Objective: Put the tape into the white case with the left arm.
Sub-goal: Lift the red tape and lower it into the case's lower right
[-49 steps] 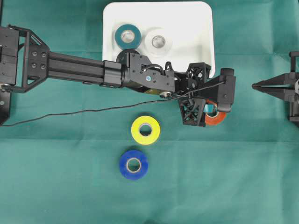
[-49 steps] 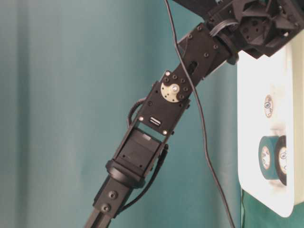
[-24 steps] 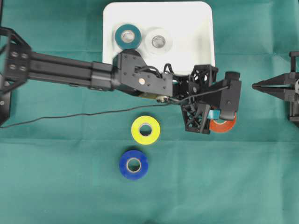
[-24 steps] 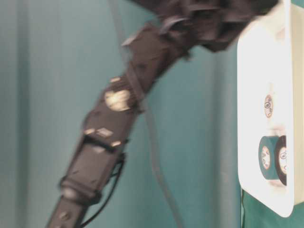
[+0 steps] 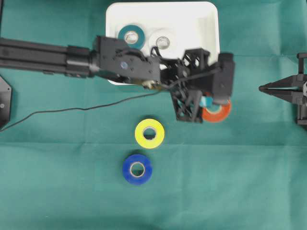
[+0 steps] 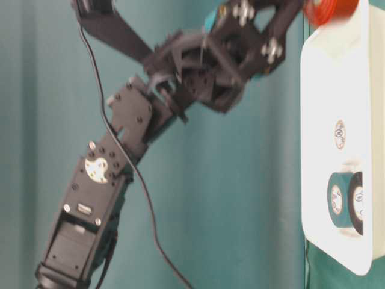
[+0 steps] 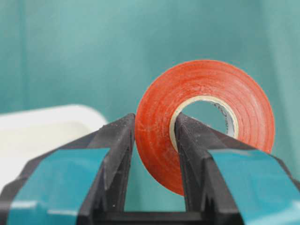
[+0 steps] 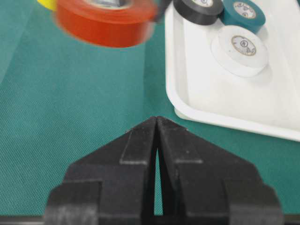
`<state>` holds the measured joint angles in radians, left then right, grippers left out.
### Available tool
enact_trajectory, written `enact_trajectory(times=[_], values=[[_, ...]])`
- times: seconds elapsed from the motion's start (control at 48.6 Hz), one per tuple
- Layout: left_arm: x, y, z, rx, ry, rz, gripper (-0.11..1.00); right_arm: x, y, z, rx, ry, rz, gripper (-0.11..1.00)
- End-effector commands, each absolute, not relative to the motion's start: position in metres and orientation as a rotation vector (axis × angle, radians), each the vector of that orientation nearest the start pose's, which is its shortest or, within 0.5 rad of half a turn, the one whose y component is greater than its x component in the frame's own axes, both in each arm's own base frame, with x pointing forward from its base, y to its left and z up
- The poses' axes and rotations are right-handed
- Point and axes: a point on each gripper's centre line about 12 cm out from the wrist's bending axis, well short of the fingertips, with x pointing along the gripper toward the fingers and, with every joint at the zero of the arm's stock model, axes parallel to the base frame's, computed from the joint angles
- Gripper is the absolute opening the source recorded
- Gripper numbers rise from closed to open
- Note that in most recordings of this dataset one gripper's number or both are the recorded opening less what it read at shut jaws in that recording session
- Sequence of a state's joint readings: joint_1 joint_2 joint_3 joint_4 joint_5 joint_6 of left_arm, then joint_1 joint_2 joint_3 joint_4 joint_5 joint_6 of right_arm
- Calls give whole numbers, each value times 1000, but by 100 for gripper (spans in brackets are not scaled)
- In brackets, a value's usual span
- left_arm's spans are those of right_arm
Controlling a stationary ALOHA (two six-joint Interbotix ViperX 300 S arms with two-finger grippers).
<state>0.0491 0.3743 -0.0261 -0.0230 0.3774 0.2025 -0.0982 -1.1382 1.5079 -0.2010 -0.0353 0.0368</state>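
Claw (image 7: pixel 152 136) of left arm (image 5: pixel 48 50) pinches orange tape (image 7: pixel 206 112).

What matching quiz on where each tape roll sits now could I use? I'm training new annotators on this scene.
Things:
1. orange tape roll
2. yellow tape roll
3. teal tape roll
4. blue tape roll

Places:
A. inside the white case
B. on the green cloth, nearest the bottom of the overhead view
C. clamped in the left pincer
D. on the cloth, between the case and the blue roll

Pairs: 1-C, 2-D, 3-A, 4-B
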Motion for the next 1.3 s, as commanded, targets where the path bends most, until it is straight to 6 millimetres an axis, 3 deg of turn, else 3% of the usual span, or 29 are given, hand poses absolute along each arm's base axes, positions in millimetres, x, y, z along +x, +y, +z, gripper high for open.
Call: enact_trajectory(times=[0.0,0.391,0.638,1.008,1.276], values=[[521,44,232,142,682,14,25,146,-13,165,-145,325,-63,-9],[468,81,225,102,738,94,25,145,-13,163,-145,328,-63,-9],[446,103,213,78,765,144,25,145,-13,163,-145,328,-63,-9],[439,122,191,68,756,187,25,145,-13,163,-145,328,-63,-9],[442,124,174,62,786,186,25,145,-13,163,-145,328,-63,-9]])
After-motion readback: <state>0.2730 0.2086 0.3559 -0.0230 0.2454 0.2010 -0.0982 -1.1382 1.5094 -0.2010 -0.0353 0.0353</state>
